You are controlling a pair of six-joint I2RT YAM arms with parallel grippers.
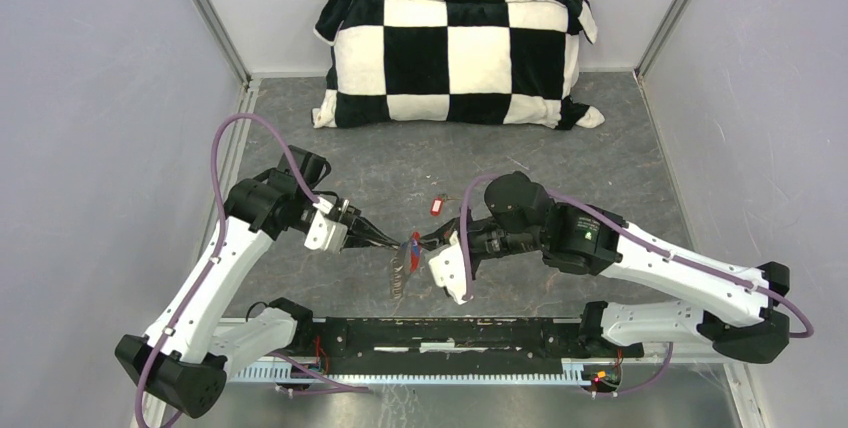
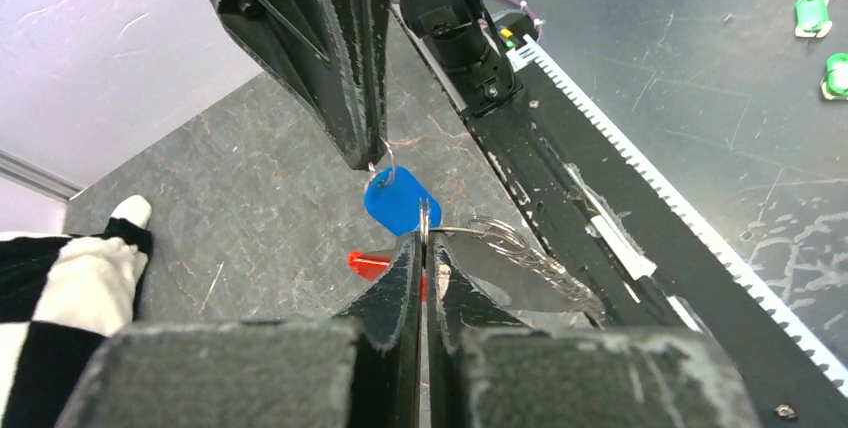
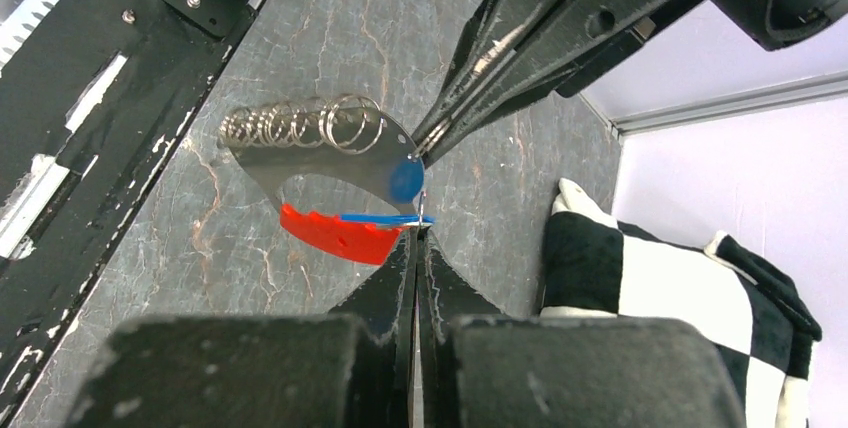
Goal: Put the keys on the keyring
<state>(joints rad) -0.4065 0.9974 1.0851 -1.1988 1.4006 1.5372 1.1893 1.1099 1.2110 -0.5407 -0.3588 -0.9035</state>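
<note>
At the near edge of the table (image 1: 620, 178), a black rail (image 1: 450, 333) is seen running crosswise, and just beyond it the work is gathered at one small spot over the grey surface. The left gripper (image 2: 424, 253) is clenched on a corner of the keyring (image 3: 330, 163), a flat silver plate with a red piece (image 3: 340, 233) along one edge and a row of split rings (image 3: 300, 126) strung from it. That corner is raised, apparently so that the plate can be reached from the side; the rings hang clear of the table. Tip to tip with it, the right gripper (image 3: 417, 248) is pinched shut on the small wire loop of a blue tag (image 2: 395, 200), which is presented close against the plate, presumably so that the loop can be worked onto it. Whether a key hangs with that tag cannot be told. The loop is judged not yet threaded, so fine alignment is called for, and a slip of so thin a wire from the pads is the likely fault. A little farther out, a red-tagged key (image 1: 435, 206) is seen lying on the table, apart from both grippers. Farthest back, a black-and-white checked pillow (image 1: 455, 53) is set against the rear wall.
</note>
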